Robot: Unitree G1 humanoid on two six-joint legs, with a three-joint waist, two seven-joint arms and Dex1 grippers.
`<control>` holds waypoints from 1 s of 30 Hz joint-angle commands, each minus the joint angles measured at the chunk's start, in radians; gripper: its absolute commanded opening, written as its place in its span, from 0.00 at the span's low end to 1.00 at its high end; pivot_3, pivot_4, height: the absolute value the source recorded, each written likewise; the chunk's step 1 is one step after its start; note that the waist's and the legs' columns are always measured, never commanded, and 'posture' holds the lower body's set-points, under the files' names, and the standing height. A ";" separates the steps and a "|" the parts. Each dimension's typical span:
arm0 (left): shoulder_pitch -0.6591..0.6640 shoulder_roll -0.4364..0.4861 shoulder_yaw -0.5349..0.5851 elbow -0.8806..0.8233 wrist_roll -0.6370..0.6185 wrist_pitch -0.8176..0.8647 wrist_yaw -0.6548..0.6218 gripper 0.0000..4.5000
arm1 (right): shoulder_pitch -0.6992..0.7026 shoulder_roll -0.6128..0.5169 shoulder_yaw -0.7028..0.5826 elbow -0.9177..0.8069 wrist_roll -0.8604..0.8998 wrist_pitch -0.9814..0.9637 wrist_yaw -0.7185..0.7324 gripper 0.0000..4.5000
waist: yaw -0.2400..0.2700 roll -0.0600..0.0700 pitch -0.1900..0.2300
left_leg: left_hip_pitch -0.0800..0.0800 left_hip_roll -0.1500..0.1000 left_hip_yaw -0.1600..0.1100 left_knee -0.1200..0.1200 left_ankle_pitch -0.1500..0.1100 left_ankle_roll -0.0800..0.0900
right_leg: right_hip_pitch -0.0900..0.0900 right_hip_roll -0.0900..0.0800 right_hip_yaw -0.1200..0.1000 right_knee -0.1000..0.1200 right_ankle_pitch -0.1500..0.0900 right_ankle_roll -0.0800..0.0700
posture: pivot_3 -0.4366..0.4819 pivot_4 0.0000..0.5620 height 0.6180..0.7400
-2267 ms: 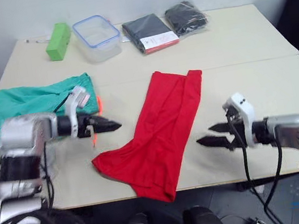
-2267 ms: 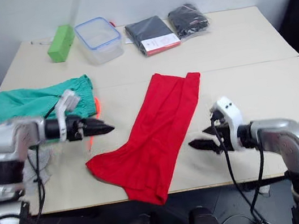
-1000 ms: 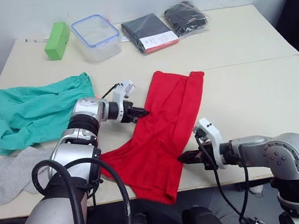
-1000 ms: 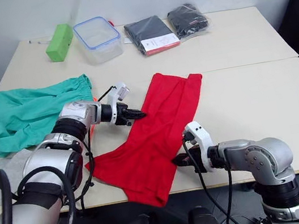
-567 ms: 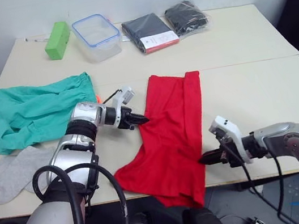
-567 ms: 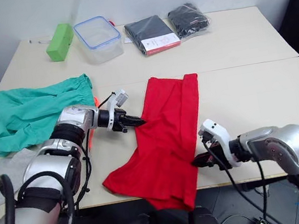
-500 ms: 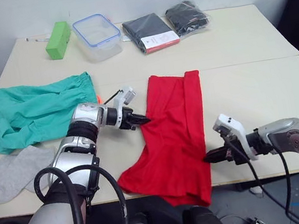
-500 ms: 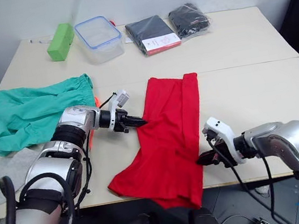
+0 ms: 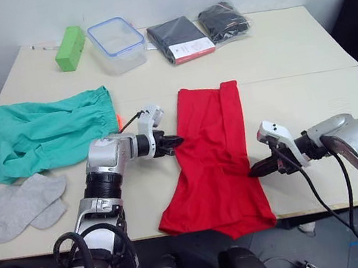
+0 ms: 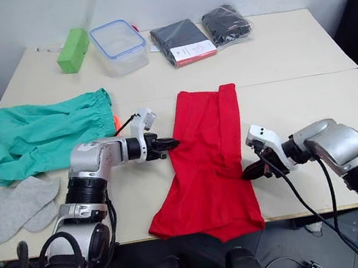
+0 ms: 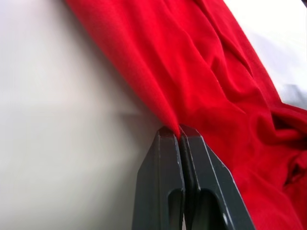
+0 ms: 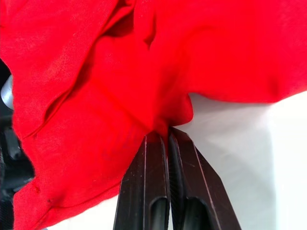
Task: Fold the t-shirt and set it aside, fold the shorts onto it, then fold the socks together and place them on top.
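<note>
The t-shirt (image 9: 212,159) is laid lengthwise on the table (image 9: 303,51), its shoulder end overhanging the front edge. Its 2 side edges are pinched by the left gripper (image 9: 175,141) and right gripper (image 9: 254,169), jaws pressed together on thin cloth. Such shallow pinches could be lost under uneven pulling, and the overhanging shoulder end could drag the garment off.
</note>
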 commanded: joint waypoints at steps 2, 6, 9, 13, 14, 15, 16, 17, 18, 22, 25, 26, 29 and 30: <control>0.009 0.014 0.010 -0.056 -0.041 -0.007 0.027 0.10 | -0.001 0.007 -0.009 0.026 -0.053 -0.036 0.008 0.00 | 0.000 0.000 0.000 | 0.000 0.000 0.000 0.000 0.000 0.000 | 0.000 0.000 0.000 0.000 0.000 0.000 | 0.48 0.27 1.00; 0.006 0.037 0.009 -0.065 -0.065 -0.040 0.015 0.35 | 0.048 -0.001 -0.055 -0.026 -0.036 -0.017 -0.010 0.10 | 0.001 0.000 0.000 | 0.000 0.000 -0.001 0.001 0.000 0.000 | 0.001 0.000 -0.001 -0.001 0.000 0.000 | 0.48 0.27 1.00; 0.009 0.084 -0.009 -0.102 -0.085 -0.061 -0.025 0.55 | 0.110 -0.023 -0.126 -0.112 0.003 0.022 -0.031 0.29 | 0.002 0.000 0.000 | 0.000 0.000 -0.002 0.000 0.000 0.000 | 0.002 0.000 -0.001 -0.001 0.000 0.001 | 0.48 0.27 1.00; 0.087 0.253 -0.109 -0.255 -0.078 -0.231 -0.221 0.82 | 0.224 -0.053 -0.311 -0.244 0.049 -0.012 -0.085 0.59 | 0.002 0.000 0.000 | 0.000 0.000 -0.002 -0.001 0.000 -0.001 | 0.002 0.000 -0.001 -0.002 0.000 0.000 | 0.48 0.27 1.00; 0.117 0.303 -0.138 -0.294 -0.070 -0.309 -0.283 0.89 | 0.251 -0.062 -0.352 -0.273 0.047 -0.044 -0.092 0.67 | 0.001 0.001 0.001 | 0.000 0.000 -0.001 -0.002 0.000 -0.002 | 0.002 0.000 -0.001 -0.003 0.000 0.000 | 0.48 0.27 1.00; 0.151 0.356 -0.169 -0.327 -0.050 -0.415 -0.344 0.96 | 0.281 -0.072 -0.391 -0.298 0.039 -0.095 -0.090 0.75 | -0.001 0.002 0.001 | 0.001 0.000 -0.001 -0.002 -0.001 -0.002 | 0.002 0.000 -0.001 -0.003 0.000 0.000 | 0.48 0.27 1.00; 0.179 0.399 -0.195 -0.349 -0.029 -0.517 -0.392 1.00 | 0.317 -0.090 -0.419 -0.319 0.022 -0.165 -0.077 0.82 | -0.001 0.003 0.001 | 0.001 0.000 0.000 -0.002 -0.001 -0.003 | 0.002 0.000 -0.001 -0.004 0.000 0.000 | 0.48 0.27 1.00; 0.206 0.437 -0.218 -0.365 -0.005 -0.635 -0.435 1.00 | 0.360 -0.103 -0.450 -0.335 -0.002 -0.258 -0.060 0.82 | 0.000 0.003 0.002 | 0.002 0.000 0.000 -0.003 -0.001 -0.003 | 0.003 0.001 -0.001 -0.004 0.000 0.000 | 0.48 0.27 1.00; 0.225 0.461 -0.233 -0.371 0.014 -0.731 -0.463 1.00 | 0.397 -0.115 -0.469 -0.342 -0.027 -0.340 -0.047 0.82 | 0.001 0.003 0.002 | 0.003 0.000 0.000 -0.003 -0.001 -0.003 | 0.004 0.001 -0.001 -0.005 0.000 0.000 | 0.48 0.27 1.00; 0.284 0.475 -0.274 -0.358 0.061 -1.046 -0.516 1.00 | 0.557 -0.122 -0.507 -0.305 -0.163 -0.894 0.037 0.82 | 0.008 0.003 0.002 | 0.008 0.001 -0.002 -0.004 -0.004 -0.002 | 0.013 0.002 -0.003 -0.012 0.000 0.000 | 0.48 0.27 1.00; 0.304 0.480 -0.319 -0.305 0.141 -1.356 -0.528 1.00 | 0.618 -0.116 -0.479 -0.224 -0.248 -1.293 0.068 0.82 | 0.004 0.003 0.002 | 0.008 0.000 -0.002 -0.003 -0.005 0.001 | 0.014 0.001 -0.002 -0.013 0.001 0.002 | 0.48 0.27 1.00; 0.300 0.476 -0.329 -0.278 0.164 -1.440 -0.521 1.00 | 0.626 -0.115 -0.465 -0.191 -0.275 -1.395 0.066 0.82 | 0.003 0.003 0.002 | 0.007 0.000 -0.001 -0.002 -0.006 0.001 | 0.014 0.001 -0.002 -0.013 0.002 0.003 | 0.48 0.27 1.00; 0.278 0.439 -0.354 -0.182 0.207 -1.627 -0.479 1.00 | 0.608 -0.096 -0.406 -0.082 -0.342 -1.642 0.033 0.82 | 0.000 0.003 0.002 | 0.009 0.000 -0.001 -0.001 -0.005 0.002 | 0.015 0.001 -0.002 -0.013 0.002 0.004 | 0.48 0.27 1.00; 0.275 0.433 -0.361 -0.161 0.212 -1.669 -0.477 1.00 | 0.596 -0.091 -0.387 -0.056 -0.359 -1.688 0.019 0.82 | 0.000 0.003 0.002 | 0.010 0.000 -0.001 -0.001 -0.005 0.002 | 0.015 0.001 -0.002 -0.012 0.002 0.004 | 0.48 0.27 1.00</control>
